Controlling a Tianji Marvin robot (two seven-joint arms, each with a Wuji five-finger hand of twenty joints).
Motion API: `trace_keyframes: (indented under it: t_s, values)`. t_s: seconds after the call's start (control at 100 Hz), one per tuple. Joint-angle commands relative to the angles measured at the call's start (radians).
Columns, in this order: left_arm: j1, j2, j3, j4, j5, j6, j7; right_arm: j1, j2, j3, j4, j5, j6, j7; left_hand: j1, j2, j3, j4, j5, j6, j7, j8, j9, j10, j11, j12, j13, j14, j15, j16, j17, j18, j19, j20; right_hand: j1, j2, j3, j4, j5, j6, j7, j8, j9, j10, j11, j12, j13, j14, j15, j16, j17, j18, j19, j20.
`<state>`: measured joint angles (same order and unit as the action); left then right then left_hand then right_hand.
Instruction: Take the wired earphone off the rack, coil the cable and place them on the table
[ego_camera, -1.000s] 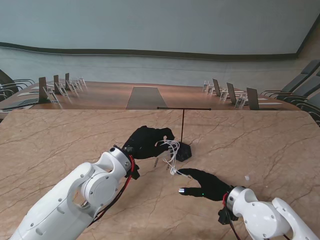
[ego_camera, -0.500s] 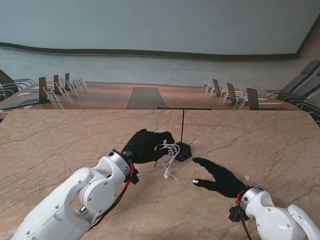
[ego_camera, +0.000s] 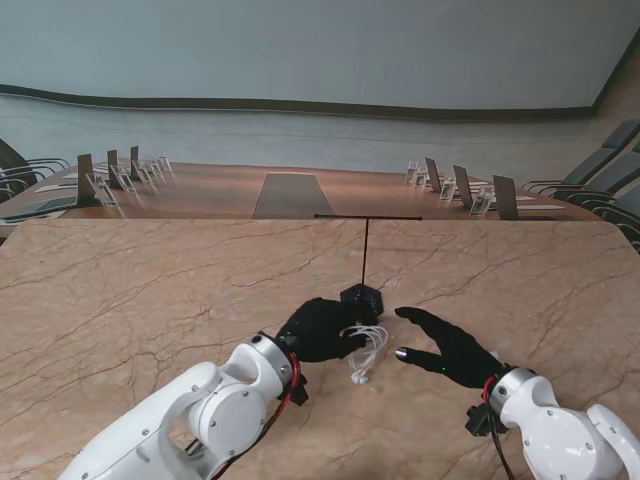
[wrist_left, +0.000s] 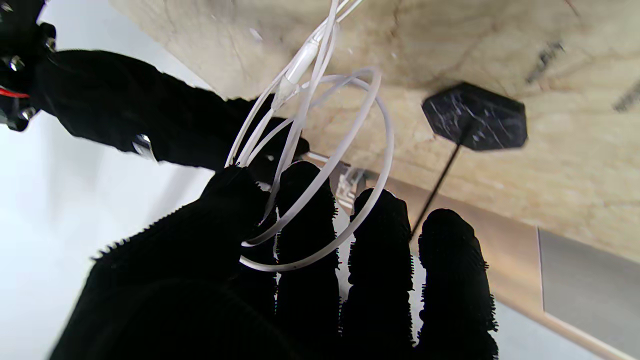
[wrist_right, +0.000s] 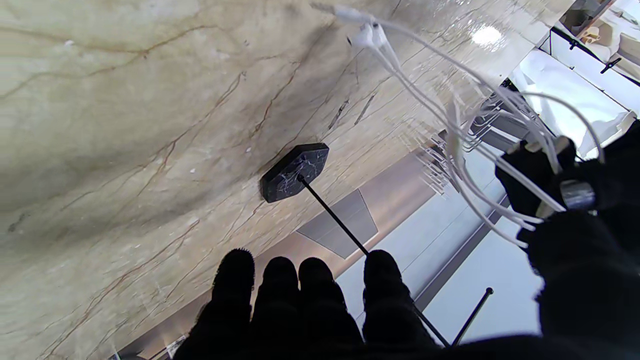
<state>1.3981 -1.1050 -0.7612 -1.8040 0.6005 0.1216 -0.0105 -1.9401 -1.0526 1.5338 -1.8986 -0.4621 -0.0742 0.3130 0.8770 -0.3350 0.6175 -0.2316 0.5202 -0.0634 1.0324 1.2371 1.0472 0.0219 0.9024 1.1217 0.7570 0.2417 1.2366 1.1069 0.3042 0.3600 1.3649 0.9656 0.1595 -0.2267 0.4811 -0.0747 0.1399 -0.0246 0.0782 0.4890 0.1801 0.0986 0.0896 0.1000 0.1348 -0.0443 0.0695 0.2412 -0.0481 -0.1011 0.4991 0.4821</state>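
Observation:
My left hand (ego_camera: 322, 330) in its black glove is shut on the white wired earphone (ego_camera: 366, 350), whose coiled cable loops hang from the fingers toward the table (ego_camera: 120, 300). In the left wrist view the loops (wrist_left: 320, 165) run round the thumb and fingers (wrist_left: 305, 210). The black T-shaped rack (ego_camera: 364, 262) stands bare just beyond my left hand, its hexagonal base (wrist_left: 475, 117) on the table. My right hand (ego_camera: 450, 345) is open, fingers spread, to the right of the cable and apart from it. The right wrist view shows the cable's ends dangling above the tabletop.
A long conference table (ego_camera: 290, 190) with name stands and chairs runs behind mine. A small white speck (ego_camera: 494, 355) lies on the marble near my right hand. My white forearms (ego_camera: 210, 420) fill the near corners.
My left hand has drawn back toward me, away from the rack, carrying the coiled earphone lower over the table. My right hand has slid right and slightly farther off.

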Motion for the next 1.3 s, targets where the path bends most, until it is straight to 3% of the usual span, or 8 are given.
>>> trace_keyframes:
  t_s: [0.0, 0.38, 0.61, 0.81, 0.91, 1.01, 1.11, 1.29]
  values:
    - [-0.003, -0.023, 0.013, 0.012, 0.002, 0.006, -0.01, -0.008, -0.004, 0.006, -0.007, 0.005, 0.001, -0.002, 0.048, -0.002, 0.034, 0.039, 0.057, -0.024, 0.108, 0.011, 0.005, 0.002, -0.007, -0.007, 0.01, 0.02, -0.004, -0.009, 0.004, 0.011, 0.01, -0.011, -0.016, 0.045, -0.023, 0.006, -0.003, -0.004, 0.011, 0.011, -0.021, -0.019, -0.005, -0.007, -0.042, -0.039, -0.026, -0.01, -0.012, -0.057, -0.026, -0.015]
    - [-0.046, -0.073, 0.096, 0.149, -0.088, 0.117, 0.067, 0.002, -0.002, 0.015, -0.005, 0.003, 0.02, 0.011, 0.03, -0.051, 0.119, 0.006, 0.089, 0.024, 0.082, -0.079, 0.105, 0.027, -0.077, -0.123, 0.135, 0.069, -0.007, -0.08, 0.121, 0.089, 0.052, -0.053, -0.014, 0.059, -0.033, 0.007, -0.008, -0.001, 0.037, -0.006, -0.022, -0.017, -0.008, -0.009, -0.044, -0.037, -0.031, -0.011, -0.013, -0.056, -0.032, -0.017]
    - [-0.056, -0.1, 0.094, 0.269, -0.143, 0.151, 0.113, 0.029, 0.002, -0.013, 0.002, -0.005, 0.069, 0.033, 0.088, -0.026, 0.039, 0.003, 0.077, 0.035, 0.053, -0.119, 0.116, 0.037, -0.121, -0.169, 0.138, 0.083, -0.013, -0.105, 0.123, 0.103, 0.056, -0.084, -0.009, 0.066, -0.038, 0.007, -0.011, -0.001, 0.055, -0.015, -0.023, -0.019, -0.014, -0.012, -0.047, -0.039, -0.039, -0.012, -0.015, -0.058, -0.039, -0.018]
    - [-0.056, -0.101, 0.075, 0.319, -0.143, 0.149, 0.128, 0.056, 0.005, -0.041, 0.006, -0.013, 0.103, 0.044, 0.142, 0.016, -0.077, 0.019, 0.055, 0.041, -0.029, -0.242, 0.051, 0.101, -0.24, -0.277, 0.055, 0.087, -0.082, -0.123, 0.046, 0.065, 0.012, -0.114, -0.002, 0.068, -0.043, 0.008, -0.013, -0.001, 0.074, -0.022, -0.022, -0.019, -0.016, -0.013, -0.047, -0.039, -0.042, -0.009, -0.014, -0.058, -0.044, -0.016]
    - [-0.057, -0.092, 0.066, 0.321, -0.133, 0.152, 0.111, 0.069, 0.006, -0.055, 0.009, -0.013, 0.116, 0.047, 0.117, 0.025, -0.107, 0.042, 0.049, 0.061, -0.096, -0.332, 0.013, 0.116, -0.246, -0.286, 0.017, 0.082, -0.096, -0.119, 0.013, 0.046, -0.002, -0.113, 0.003, 0.068, -0.044, 0.008, -0.01, -0.001, 0.09, -0.024, -0.022, -0.019, -0.015, -0.012, -0.047, -0.038, -0.043, -0.008, -0.014, -0.057, -0.044, -0.014]
    - [-0.057, -0.085, 0.06, 0.33, -0.11, 0.146, 0.106, 0.079, 0.006, -0.067, 0.011, -0.014, 0.125, 0.05, 0.002, 0.019, -0.11, 0.09, 0.043, 0.086, -0.185, -0.461, -0.054, 0.119, -0.273, -0.309, -0.052, 0.071, -0.13, -0.114, -0.045, 0.02, -0.033, -0.115, 0.009, 0.067, -0.046, 0.009, -0.013, -0.003, 0.107, -0.028, -0.022, -0.018, -0.014, -0.012, -0.046, -0.037, -0.043, -0.007, -0.014, -0.057, -0.046, -0.012]
    - [-0.055, -0.076, 0.053, 0.328, -0.077, 0.144, 0.099, 0.086, 0.007, -0.074, 0.013, -0.015, 0.129, 0.054, -0.086, 0.001, -0.084, 0.123, 0.008, 0.081, -0.259, -0.505, -0.173, 0.127, -0.297, -0.332, -0.151, 0.044, -0.192, -0.102, -0.11, -0.03, -0.057, -0.107, 0.011, 0.067, -0.049, 0.009, -0.016, -0.003, 0.12, -0.032, -0.022, -0.019, -0.014, -0.012, -0.047, -0.037, -0.044, -0.007, -0.014, -0.058, -0.047, -0.011]
    - [-0.057, -0.058, 0.046, 0.322, -0.025, 0.152, 0.072, 0.096, 0.008, -0.086, 0.022, -0.01, 0.136, 0.056, -0.231, 0.063, -0.087, 0.178, -0.028, 0.148, -0.466, -0.614, -0.461, 0.123, -0.408, -0.412, -0.365, -0.029, -0.36, -0.125, -0.227, -0.103, -0.105, -0.106, 0.018, 0.066, -0.053, 0.01, -0.019, -0.003, 0.148, -0.044, -0.022, -0.019, -0.014, -0.012, -0.047, -0.037, -0.045, -0.006, -0.014, -0.059, -0.051, -0.009]
